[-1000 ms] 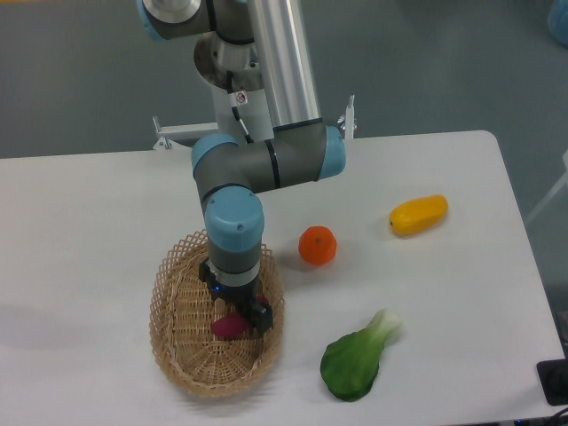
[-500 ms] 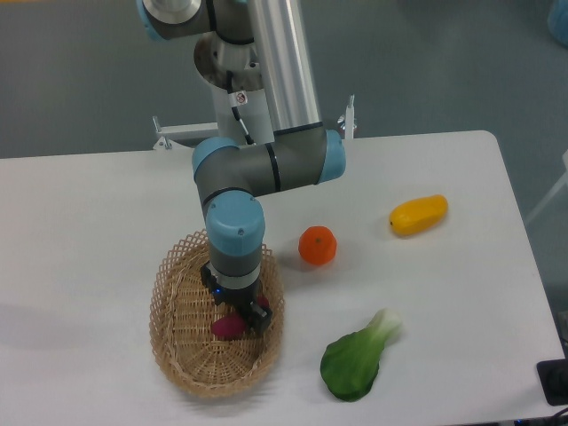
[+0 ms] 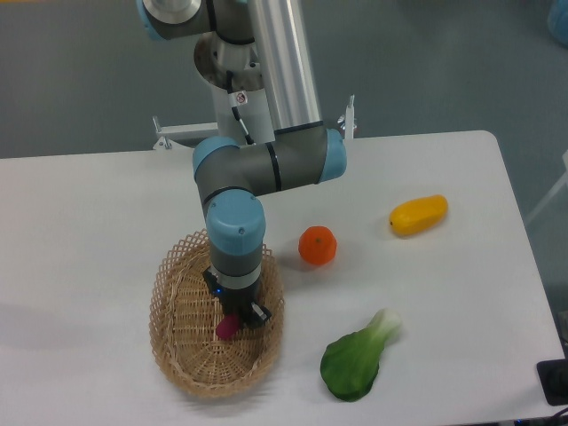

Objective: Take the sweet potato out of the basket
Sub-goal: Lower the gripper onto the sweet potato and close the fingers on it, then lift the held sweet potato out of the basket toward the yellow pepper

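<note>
The tan wicker basket (image 3: 177, 342) sits at the front left of the white table. My gripper (image 3: 238, 319) points down into it, and the arm's wrist hides most of the fingers. The magenta sweet potato (image 3: 225, 329) shows only as a small end sticking out to the lower left of the dark fingers (image 3: 253, 314). The fingers look closed on it, just above the basket floor.
A round orange (image 3: 317, 246) lies right of the basket. A yellow-orange oblong vegetable (image 3: 418, 215) lies at the far right. A green bok choy (image 3: 358, 358) lies at the front right, near the basket. The table's front edge is close below the basket.
The fingers have drawn together around the sweet potato. Less of the tuber shows now, and it looks tilted. The wrist has sunk slightly.
</note>
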Robot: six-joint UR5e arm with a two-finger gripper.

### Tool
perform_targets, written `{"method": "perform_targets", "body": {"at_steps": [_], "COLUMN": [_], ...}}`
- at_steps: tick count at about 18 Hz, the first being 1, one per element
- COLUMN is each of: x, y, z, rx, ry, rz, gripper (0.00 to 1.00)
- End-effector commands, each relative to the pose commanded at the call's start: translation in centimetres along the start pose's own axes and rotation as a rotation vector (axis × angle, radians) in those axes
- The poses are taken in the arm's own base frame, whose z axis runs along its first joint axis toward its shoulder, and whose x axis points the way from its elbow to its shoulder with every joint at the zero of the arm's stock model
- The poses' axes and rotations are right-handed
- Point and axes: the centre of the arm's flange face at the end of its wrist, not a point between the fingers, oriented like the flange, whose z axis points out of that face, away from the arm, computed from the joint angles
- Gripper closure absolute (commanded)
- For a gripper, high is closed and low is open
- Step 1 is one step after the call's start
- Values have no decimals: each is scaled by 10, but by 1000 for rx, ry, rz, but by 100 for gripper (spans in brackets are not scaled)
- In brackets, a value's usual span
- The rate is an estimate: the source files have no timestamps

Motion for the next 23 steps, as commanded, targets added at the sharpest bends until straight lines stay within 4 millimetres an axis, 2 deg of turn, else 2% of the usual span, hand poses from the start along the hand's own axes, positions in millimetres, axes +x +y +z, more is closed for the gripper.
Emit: {"method": "perform_targets", "body": {"at_steps": [3, 5, 8, 10, 11, 15, 18, 23], "x": [-3, -5, -30, -50, -60, -116, -143, -177], "y": [1, 3, 15, 32, 45, 119, 166, 204], "z": [-10, -23, -66, -88, -95, -115, -125, -136], "rx": [9, 20, 57, 66, 65, 41, 28, 7], "ry": [-13, -32, -96, -130, -146, -194, -213, -247], "rz": [2, 4, -26, -29, -20, 32, 45, 118], "gripper": [67, 67, 67, 67, 67, 67, 68, 68]}}
